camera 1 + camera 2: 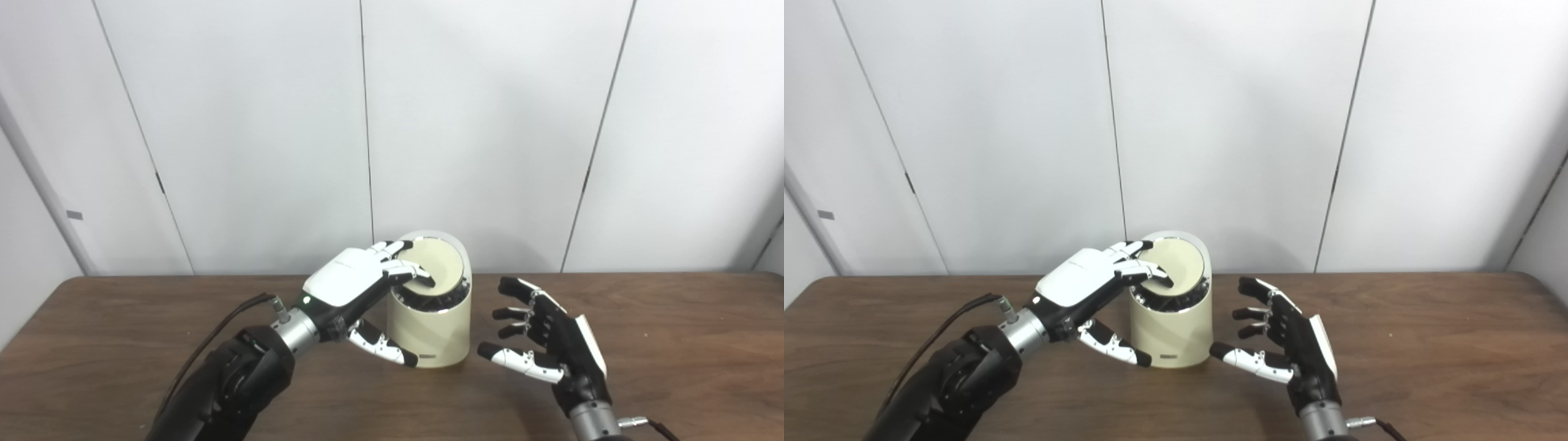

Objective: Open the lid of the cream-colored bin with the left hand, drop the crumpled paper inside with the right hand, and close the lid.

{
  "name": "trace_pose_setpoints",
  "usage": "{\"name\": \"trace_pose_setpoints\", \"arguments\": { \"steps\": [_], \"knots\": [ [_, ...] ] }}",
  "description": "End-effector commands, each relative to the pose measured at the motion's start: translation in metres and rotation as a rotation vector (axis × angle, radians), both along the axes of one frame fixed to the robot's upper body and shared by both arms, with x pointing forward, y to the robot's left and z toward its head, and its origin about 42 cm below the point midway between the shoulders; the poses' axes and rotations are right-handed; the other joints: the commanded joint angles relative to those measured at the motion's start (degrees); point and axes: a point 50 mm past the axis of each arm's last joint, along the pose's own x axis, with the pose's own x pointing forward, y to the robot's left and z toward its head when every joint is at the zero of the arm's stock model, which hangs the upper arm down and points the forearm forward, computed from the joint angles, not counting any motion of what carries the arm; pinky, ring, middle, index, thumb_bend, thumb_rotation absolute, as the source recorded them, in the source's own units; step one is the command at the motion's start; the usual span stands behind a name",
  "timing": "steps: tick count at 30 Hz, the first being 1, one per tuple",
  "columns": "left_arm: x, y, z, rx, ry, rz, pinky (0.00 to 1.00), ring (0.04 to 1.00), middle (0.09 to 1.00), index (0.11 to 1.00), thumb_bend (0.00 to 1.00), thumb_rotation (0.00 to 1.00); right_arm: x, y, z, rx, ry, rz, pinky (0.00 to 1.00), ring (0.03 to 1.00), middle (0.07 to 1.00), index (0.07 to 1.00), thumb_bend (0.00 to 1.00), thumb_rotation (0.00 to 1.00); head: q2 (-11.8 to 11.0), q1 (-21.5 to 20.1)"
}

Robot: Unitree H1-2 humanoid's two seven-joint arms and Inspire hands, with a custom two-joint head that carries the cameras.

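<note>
The left hand point(352, 278) reaches in from seven o'clock, its white back turned up and its wrist low over the table point(674, 343); its fingers point(407, 269) curl over the near-left rim of the cream-colored bin point(432, 334) and press on the lid point(436, 262), while the thumb point(383, 346) stretches out below, alongside the bin's left wall, its tip close to or touching the base; so the hand is wrapped about the bin's top, bearing on the lid rather than gripping a loose object. The lid stands tilted, its far edge raised toward twelve o'clock and its near edge sunk, the bin's shiny rim showing as a dark band at six o'clock.

The right hand point(542, 343) rises from five o'clock, just beside the bin at its three o'clock, palm turned toward it; its fingers are spread apart and bent a little, holding nothing, and not touching the bin's wall.

The bin stands upright near the table's far edge, at the middle; the crumpled paper cannot be seen in either view, and whether it lies inside the bin cannot be told. Behind, at twelve o'clock, white wall panels point(478, 122) close the scene.
</note>
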Motion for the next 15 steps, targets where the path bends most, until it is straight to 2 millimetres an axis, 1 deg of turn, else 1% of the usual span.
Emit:
{"name": "trace_pose_setpoints", "arguments": {
  "steps": [1,7,12,15],
  "knots": [
    [0.0060,-0.0008,0.0050,0.043,-0.021,0.008,1.00,0.993,0.826,0.818,0.96,0.34,0.0044,0.0053,0.0222,0.009,-0.085,0.009,0.52,0.648,0.794,0.761,0.80,0.21,0.16,0.03],
    [0.0066,-0.0022,0.0010,0.103,-0.032,0.025,1.00,1.000,0.822,0.819,0.97,0.35,0.0041,0.0052,0.0228,0.013,-0.081,0.011,0.53,0.651,0.798,0.762,0.81,0.22,0.46,0.00],
    [0.0070,-0.0052,-0.0023,0.240,-0.069,0.050,1.00,1.000,0.822,0.828,0.96,0.40,0.0042,0.0046,0.0236,0.015,-0.086,0.012,0.51,0.656,0.804,0.762,0.81,0.22,0.55,0.02],
    [0.0079,-0.0079,-0.0044,0.321,-0.056,0.068,1.00,1.000,0.814,0.818,0.96,0.42,0.0041,0.0044,0.0242,0.010,-0.088,0.011,0.52,0.651,0.802,0.762,0.81,0.22,0.72,0.07]
  ]
}}
